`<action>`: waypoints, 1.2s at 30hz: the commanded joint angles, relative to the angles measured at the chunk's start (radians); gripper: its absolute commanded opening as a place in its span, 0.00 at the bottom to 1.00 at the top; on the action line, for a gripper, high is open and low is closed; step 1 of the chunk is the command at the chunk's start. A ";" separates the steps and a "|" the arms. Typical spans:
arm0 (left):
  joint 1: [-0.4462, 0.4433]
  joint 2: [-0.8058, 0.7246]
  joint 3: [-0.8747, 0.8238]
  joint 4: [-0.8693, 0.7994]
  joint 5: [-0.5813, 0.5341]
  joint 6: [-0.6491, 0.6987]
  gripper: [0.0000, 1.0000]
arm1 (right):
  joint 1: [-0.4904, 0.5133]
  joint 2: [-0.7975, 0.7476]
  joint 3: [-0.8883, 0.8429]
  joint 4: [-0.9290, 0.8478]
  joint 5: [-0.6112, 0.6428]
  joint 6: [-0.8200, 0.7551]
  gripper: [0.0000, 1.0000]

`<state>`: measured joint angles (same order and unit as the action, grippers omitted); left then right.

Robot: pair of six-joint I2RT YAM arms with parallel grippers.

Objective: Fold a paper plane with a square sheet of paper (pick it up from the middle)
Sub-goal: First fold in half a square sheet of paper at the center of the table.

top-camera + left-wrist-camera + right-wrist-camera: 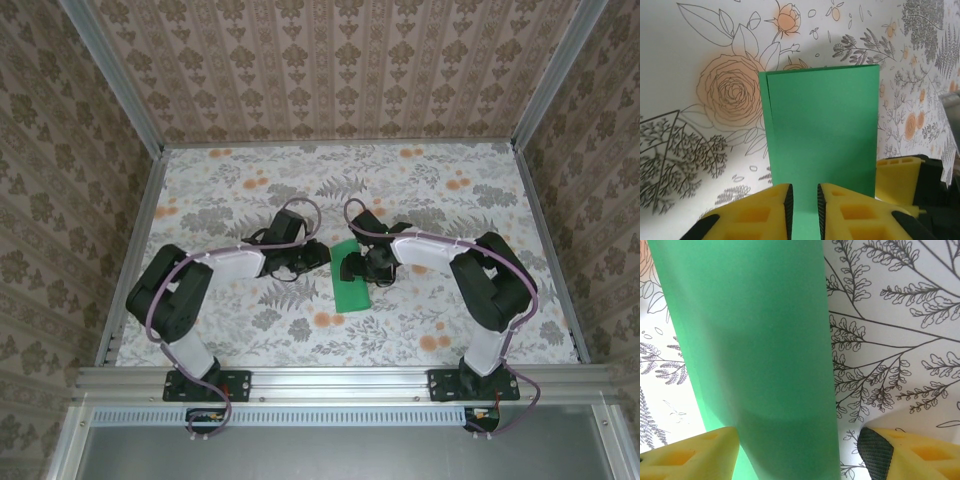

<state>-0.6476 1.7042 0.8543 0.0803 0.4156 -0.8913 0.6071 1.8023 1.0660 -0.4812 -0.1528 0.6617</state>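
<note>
The square sheet of paper (352,291), folded to a green strip, lies at the middle of the floral table (450,300). The left gripper (804,192), at its 10 o'clock, has its yellow fingers almost together with green paper in the slit; whether it pinches, I cannot tell. The right gripper (795,440), over the sheet's middle, stands spread.
</note>
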 commanded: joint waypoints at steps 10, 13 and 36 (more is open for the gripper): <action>-0.015 0.126 0.094 0.049 0.086 -0.020 0.08 | 0.016 0.132 -0.066 -0.018 0.048 0.019 0.71; -0.018 0.148 0.107 0.043 0.086 -0.020 0.06 | 0.016 0.126 -0.066 -0.011 0.032 0.019 0.71; -0.023 0.210 0.191 -0.208 0.014 0.122 0.00 | -0.119 -0.016 -0.013 -0.020 -0.312 -0.108 0.69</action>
<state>-0.6624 1.8862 1.0222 -0.0658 0.4442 -0.8249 0.5003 1.7645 1.0405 -0.4644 -0.4042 0.5980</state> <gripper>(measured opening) 0.060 0.698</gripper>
